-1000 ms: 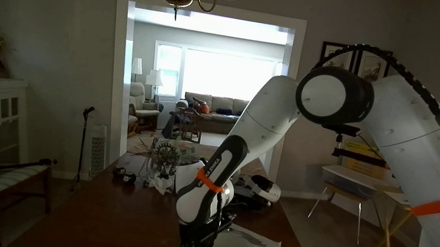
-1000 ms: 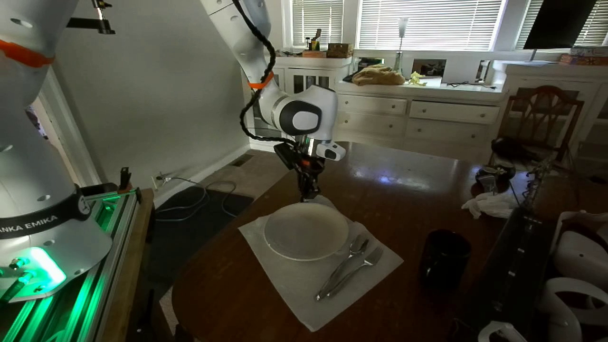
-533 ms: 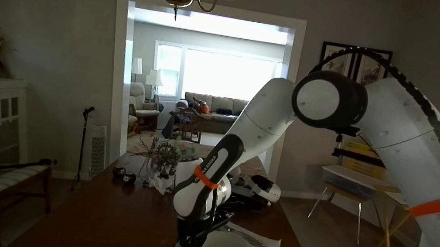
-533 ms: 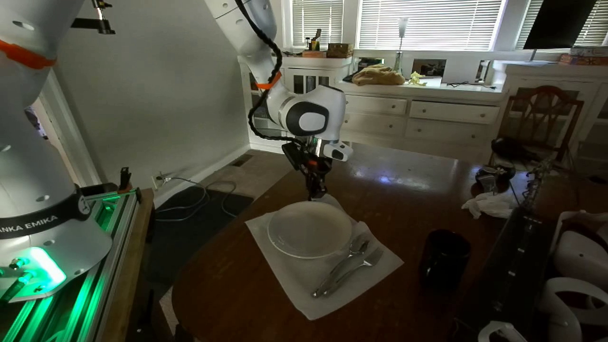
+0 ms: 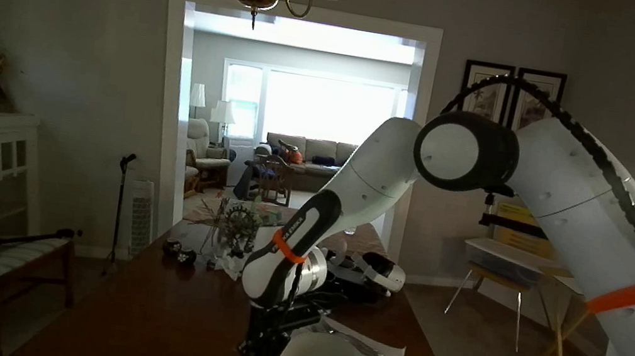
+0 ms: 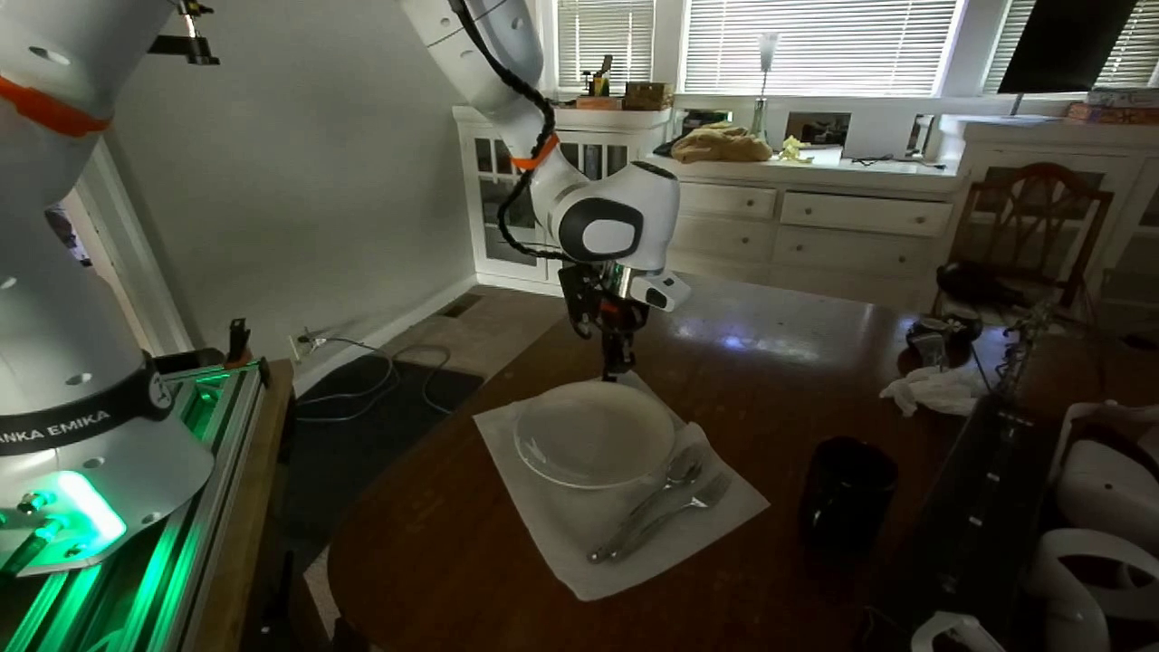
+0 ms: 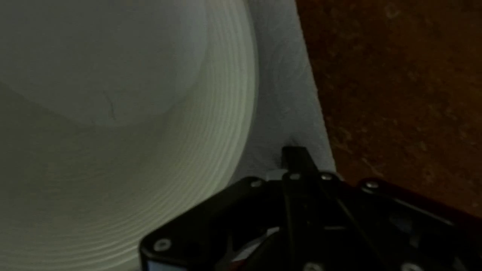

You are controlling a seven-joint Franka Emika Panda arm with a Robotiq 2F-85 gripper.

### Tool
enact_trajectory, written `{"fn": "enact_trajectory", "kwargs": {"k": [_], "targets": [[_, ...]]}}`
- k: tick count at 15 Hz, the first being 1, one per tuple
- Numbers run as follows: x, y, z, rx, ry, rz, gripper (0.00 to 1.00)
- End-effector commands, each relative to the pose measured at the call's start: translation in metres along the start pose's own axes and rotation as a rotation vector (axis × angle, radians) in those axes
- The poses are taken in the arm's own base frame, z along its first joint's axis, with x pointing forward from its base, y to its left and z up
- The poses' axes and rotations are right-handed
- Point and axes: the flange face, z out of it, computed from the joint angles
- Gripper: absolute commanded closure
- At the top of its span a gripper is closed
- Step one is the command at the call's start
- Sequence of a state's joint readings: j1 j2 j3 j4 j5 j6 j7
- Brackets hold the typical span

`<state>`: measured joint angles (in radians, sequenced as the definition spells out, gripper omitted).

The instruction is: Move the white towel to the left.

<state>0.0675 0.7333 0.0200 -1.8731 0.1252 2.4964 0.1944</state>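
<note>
White square cloth towel (image 6: pixel 548 516) lies on the brown wooden table (image 6: pixel 426 525) — likely limp, light, but weighted by a round white plate (image 6: pixel 593 433). Best hold: the towel's bare margin, where the black gripper (image 7: pixel 296 152) sits, tips together — any pinched fold unclear.

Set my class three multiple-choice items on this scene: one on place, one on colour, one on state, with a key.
1. Where is the plate relative to the white towel?
A. underneath
B. on top
C. well apart

2. What colour is the cup?
A. black
B. white
C. yellow

3. The gripper is:
A. half open
B. wide open
C. shut

1: B, the towel spreads beneath it in both exterior views.
2: A, it looks black in an exterior view.
3: C, its jaws are together in the wrist view.
</note>
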Motion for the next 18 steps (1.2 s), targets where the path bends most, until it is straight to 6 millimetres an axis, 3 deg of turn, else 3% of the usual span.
{"fn": "enact_trajectory", "kwargs": {"k": [1, 10, 15, 18], "targets": [[0.011, -0.004, 0.01, 0.029, -0.02, 0.08, 1.0], [0.028, -0.008, 0.009, 0.147, -0.042, 0.34, 1.0], [0.033, 0.002, 0.008, 0.217, -0.038, 0.507, 1.0], [0.028, 0.005, -0.001, 0.189, -0.042, 0.47, 0.99]]}}
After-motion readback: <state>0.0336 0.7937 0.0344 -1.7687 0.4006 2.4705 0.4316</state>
